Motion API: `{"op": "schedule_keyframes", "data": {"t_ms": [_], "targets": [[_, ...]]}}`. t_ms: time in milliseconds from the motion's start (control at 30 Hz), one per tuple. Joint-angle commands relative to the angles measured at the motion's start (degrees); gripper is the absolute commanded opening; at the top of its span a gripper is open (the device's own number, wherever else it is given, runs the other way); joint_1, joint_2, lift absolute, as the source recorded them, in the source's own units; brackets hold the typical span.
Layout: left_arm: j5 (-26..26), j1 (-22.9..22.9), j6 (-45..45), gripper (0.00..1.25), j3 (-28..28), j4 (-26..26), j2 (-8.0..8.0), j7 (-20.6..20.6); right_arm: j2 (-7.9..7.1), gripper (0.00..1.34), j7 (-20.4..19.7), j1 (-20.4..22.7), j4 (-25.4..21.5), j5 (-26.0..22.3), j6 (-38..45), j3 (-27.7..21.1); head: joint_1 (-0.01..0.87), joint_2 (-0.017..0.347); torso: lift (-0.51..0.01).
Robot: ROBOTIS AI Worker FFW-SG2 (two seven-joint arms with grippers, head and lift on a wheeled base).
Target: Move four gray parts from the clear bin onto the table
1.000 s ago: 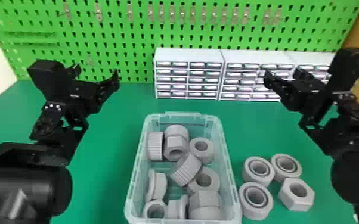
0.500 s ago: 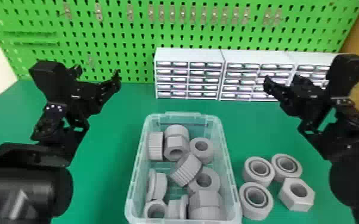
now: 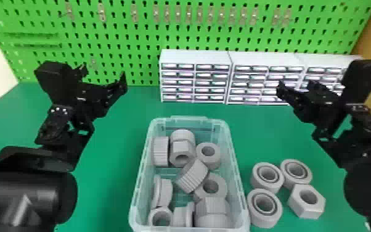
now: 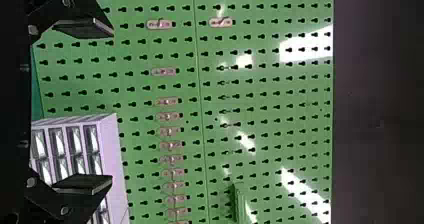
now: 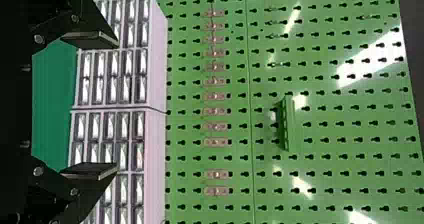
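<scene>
Clear bin (image 3: 242,197) walls rose from the green table (image 3: 111,172), and with twelve o'clock toward the pegboard (image 3: 144,37), tabletop ran as a broad strip on the nine o'clock side and another at two o'clock. Drawer units (image 3: 195,58) edged the back from twelve round to two, apart from the bin's far rim. Four gray parts (image 3: 306,202), three round and one six-sided, sat on the table between three and four o'clock of the bin, the nearest just beside its wall.

Left gripper (image 3: 104,74) hung at about eleven o'clock of the bin, fingers spread wide with nothing between them; from it, the gray parts in the bin (image 3: 191,176) lay jumbled toward five. Right gripper (image 3: 295,84), likewise spread and holding nothing, was between one and two o'clock; from it, the binned parts lay between seven and eight, the table ones at six.
</scene>
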Motion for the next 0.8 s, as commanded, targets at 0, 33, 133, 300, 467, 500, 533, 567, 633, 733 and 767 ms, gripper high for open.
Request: {"op": "schedule_keyframes", "data": {"t_ms": [0,33,133,300,467,500,533,567,633,733,767], "targets": [[0.05,-0.18,-0.03,1.01,0.01,0.00,-0.06,0.03,-0.16,0.94,-0.05,-0.07,-0.12,-0.12,-0.01,-0.22,0.678,0.034,-0.050],[-0.04,-0.18,-0.03,1.01,0.01,0.00,0.03,0.03,-0.16,0.94,-0.05,-0.24,-0.12,-0.12,-0.01,-0.13,0.678,0.034,-0.050],[-0.04,-0.18,-0.11,1.01,-0.25,0.00,0.03,0.03,-0.16,0.94,-0.05,-0.42,-0.12,-0.12,-0.01,-0.13,0.678,0.034,-0.050],[-1.09,-0.27,-0.64,1.01,-0.78,0.00,0.20,-0.06,0.02,0.94,0.03,-0.16,-0.03,-0.12,-0.01,-0.22,0.678,0.034,-0.050],[-1.09,-0.27,-0.90,1.01,-0.60,0.00,0.20,0.03,0.10,0.94,-0.05,-0.24,-0.03,-0.12,0.08,-0.31,0.678,0.034,-0.050],[-1.09,-0.27,-0.99,1.01,-0.69,0.00,0.20,-0.06,0.02,0.94,-0.05,-0.24,-0.03,-0.20,0.08,-0.40,0.678,0.034,-0.050],[-1.09,-0.27,-0.99,1.01,-0.69,0.00,0.20,0.03,0.02,0.94,-0.05,-0.16,-0.03,-0.20,0.08,-0.48,0.678,0.034,-0.050],[-1.09,-0.27,-1.08,1.01,-0.69,0.00,0.20,-0.06,0.02,0.94,0.03,-0.16,-0.03,-0.20,0.08,-0.48,0.678,0.034,-0.050],[-1.09,-0.27,-1.17,1.01,-0.69,0.00,0.29,-0.06,0.02,0.94,0.03,-0.07,-0.03,-0.20,0.08,-0.48,0.678,0.034,-0.050],[-1.01,-0.18,-1.17,1.01,-0.51,0.00,0.29,0.03,-0.07,0.94,-0.05,-0.07,-0.03,-0.20,0.08,-0.22,0.678,0.034,-0.050],[-1.01,-0.18,-1.17,1.01,-0.51,0.00,0.29,-0.06,-0.07,0.94,0.03,-0.16,-0.03,-0.20,0.08,-0.22,0.678,0.034,-0.050]]}}
